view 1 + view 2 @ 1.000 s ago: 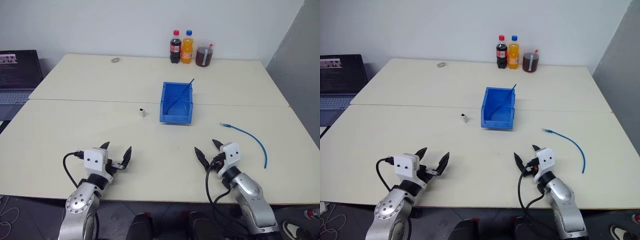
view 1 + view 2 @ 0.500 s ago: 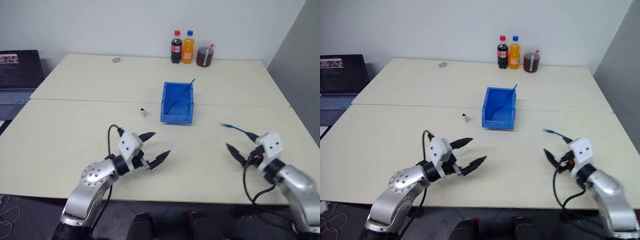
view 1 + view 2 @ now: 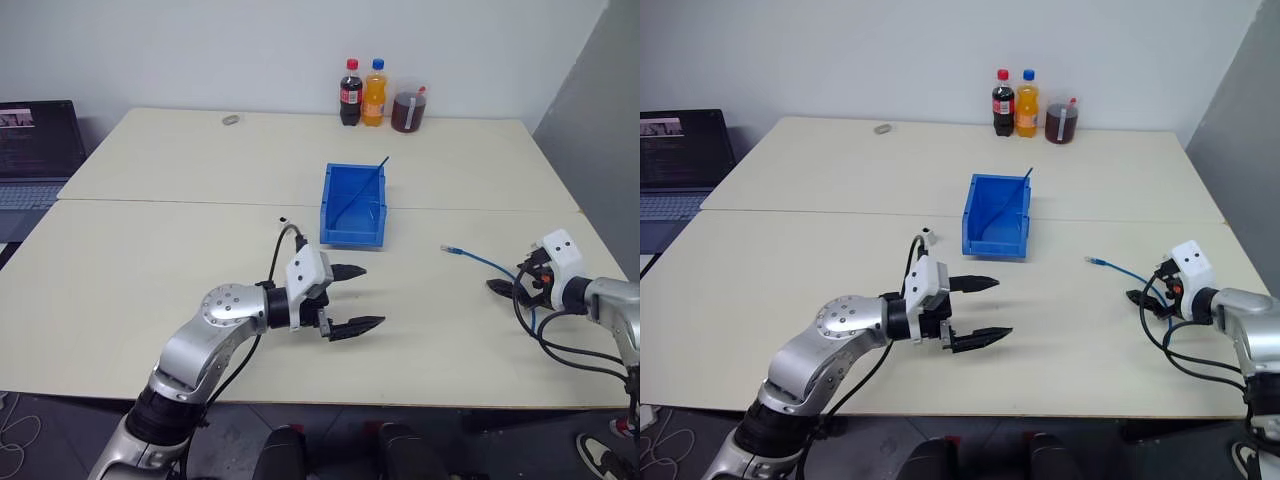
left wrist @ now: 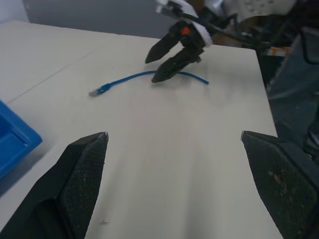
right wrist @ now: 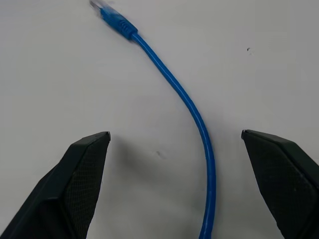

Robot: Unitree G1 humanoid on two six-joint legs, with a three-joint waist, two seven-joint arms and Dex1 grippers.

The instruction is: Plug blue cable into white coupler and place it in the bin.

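Pale cream tables (image 3: pixel 150 260), two pushed together along a seam, are backed by a plain white wall; at the far left edge a laptop (image 3: pixel 35 150) is seen, and near the far edge a small grey ring (image 3: pixel 231 120).

Over the near half of the table, left of centre, the left gripper (image 3: pixel 352 297) is held off the surface with its two black fingers spread wide and pointing toward the right edge; nothing is gripped. Just beyond its wrist, near the seam, the white coupler (image 3: pixel 926 232) stands, largely hidden by the arm in the left eye view. Right of it, at the middle of the table across the seam, the bin (image 3: pixel 353 206) is set with a thin dark strand leaning on its wall. At the far edge behind it stand a cola bottle (image 3: pixel 351 93), an orange soda bottle (image 3: pixel 375 93) and a cup of dark drink (image 3: pixel 408 109).

Toward the right edge the blue cable (image 5: pixel 184 99) lies flat, its clear plug end turned toward the bin. The right gripper (image 3: pixel 513 285), fingers wide and empty, hangs directly over the cable's middle, so the cable's long axis runs away between the fingers. The right arm is judged far nearer; the cable is not yet grasped.
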